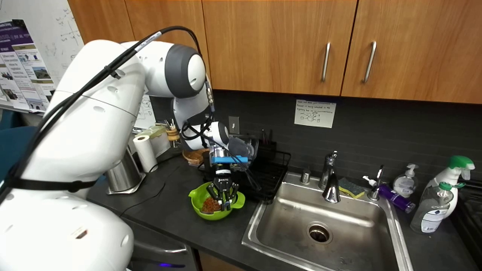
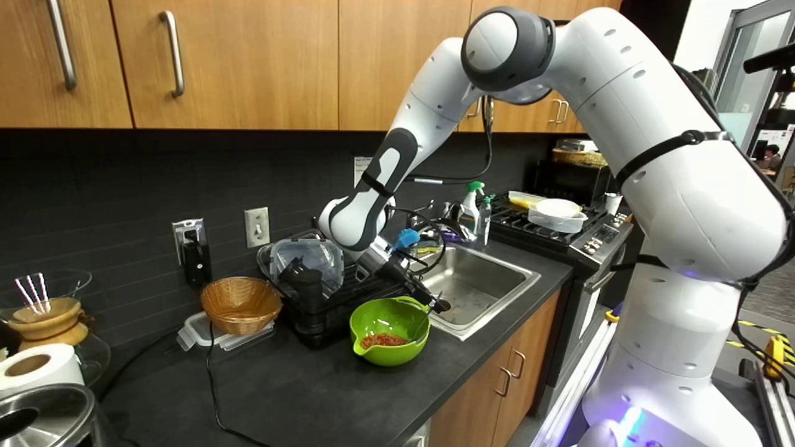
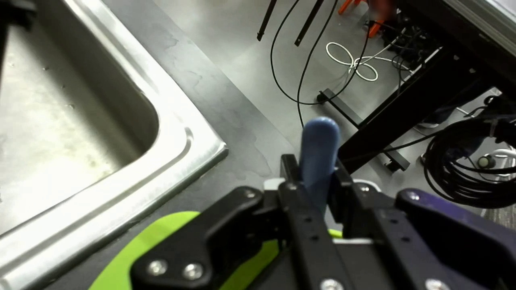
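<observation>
Green bowl (image 2: 388, 356) near sink rim (image 3: 179, 125), counter (image 2: 298, 397) stretching opposite; hand (image 3: 316, 171) grips utensil (image 3: 320, 141).

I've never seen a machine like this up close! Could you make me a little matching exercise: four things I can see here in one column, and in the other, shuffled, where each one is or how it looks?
Things
1. Green bowl
2. Robot's fingers
3. Paper towel roll
4. Sponge

Places, colours and states
A. White, standing on end
B. Lying beside the faucet
C. Closed on a blue handle
D. On the counter, with reddish-brown bits inside

Right pairs: 1-D, 2-C, 3-A, 4-B
</observation>
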Controlling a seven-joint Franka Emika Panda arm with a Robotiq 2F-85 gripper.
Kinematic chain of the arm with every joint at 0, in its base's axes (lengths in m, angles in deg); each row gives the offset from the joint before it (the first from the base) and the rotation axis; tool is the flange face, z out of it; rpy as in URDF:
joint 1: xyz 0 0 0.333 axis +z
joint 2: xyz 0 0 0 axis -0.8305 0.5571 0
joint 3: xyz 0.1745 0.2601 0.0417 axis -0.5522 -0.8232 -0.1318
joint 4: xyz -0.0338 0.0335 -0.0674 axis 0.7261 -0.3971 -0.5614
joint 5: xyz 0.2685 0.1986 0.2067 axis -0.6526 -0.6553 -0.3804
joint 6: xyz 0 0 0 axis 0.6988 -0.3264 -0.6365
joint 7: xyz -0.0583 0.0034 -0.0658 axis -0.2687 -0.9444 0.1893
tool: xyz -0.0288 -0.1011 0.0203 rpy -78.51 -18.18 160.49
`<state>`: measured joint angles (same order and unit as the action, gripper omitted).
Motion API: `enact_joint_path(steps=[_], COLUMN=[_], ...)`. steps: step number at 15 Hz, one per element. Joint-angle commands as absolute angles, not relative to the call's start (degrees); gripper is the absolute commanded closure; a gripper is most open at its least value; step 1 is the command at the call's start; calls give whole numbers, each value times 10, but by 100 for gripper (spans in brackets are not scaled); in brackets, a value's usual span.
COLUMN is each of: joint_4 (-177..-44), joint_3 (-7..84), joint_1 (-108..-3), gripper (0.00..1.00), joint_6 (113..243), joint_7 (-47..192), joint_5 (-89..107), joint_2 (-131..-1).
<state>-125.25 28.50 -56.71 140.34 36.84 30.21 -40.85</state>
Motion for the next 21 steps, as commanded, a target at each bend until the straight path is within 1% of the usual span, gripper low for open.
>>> enact_joint_path(steps=[1, 9, 21], joint_4=[-1267, -1242, -1244], joint_3=[275, 265, 285], joint_1=[-561, -542, -571], gripper=[95, 95, 95], joint_6=[1402, 1399, 1408], joint_7=[368, 368, 366], joint_5=[292, 296, 293], joint_2=[-423, -421, -423])
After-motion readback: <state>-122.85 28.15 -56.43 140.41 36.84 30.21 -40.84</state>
